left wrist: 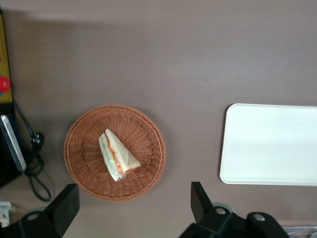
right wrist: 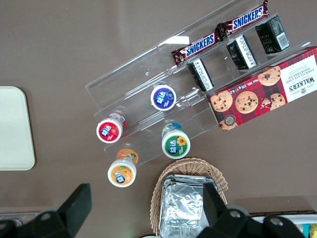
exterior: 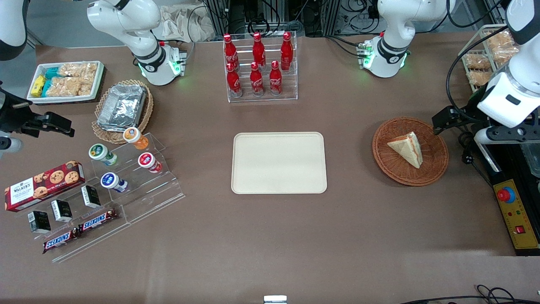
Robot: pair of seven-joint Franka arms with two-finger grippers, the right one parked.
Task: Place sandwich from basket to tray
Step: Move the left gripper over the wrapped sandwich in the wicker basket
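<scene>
The tray (exterior: 279,163) lies flat in the middle of the brown table (exterior: 337,236), and I use it as the landmark. Its surface is bare and its long sides run along the table's length.

The basket (exterior: 410,151) stands toward the working arm's end of the table from the tray, well apart from it, with bare table between them. The sandwich (exterior: 407,149) lies inside the basket, near its middle, resting on a flat bread face. Its cut edge with the orange-red and green stripe (left wrist: 112,157) is visible in the left wrist view, where the basket (left wrist: 114,151) and one end of the tray (left wrist: 270,144) also show.

The gripper (left wrist: 133,208) of the left arm hangs high in the air, above the table near the basket's rim, farther from the tray than the basket is. Its two black fingers (left wrist: 199,199) are spread wide and hold nothing; it does not touch the sandwich or the basket.

A clear rack of red cola bottles (exterior: 259,67) stands farther from the front camera than the tray. Toward the parked arm's end from the tray are a clear stepped stand with small yoghurt cups (exterior: 126,162), a foil container in a tan basket (exterior: 122,107), a red biscuit box (exterior: 44,179) and two Snickers bars (exterior: 80,230).
</scene>
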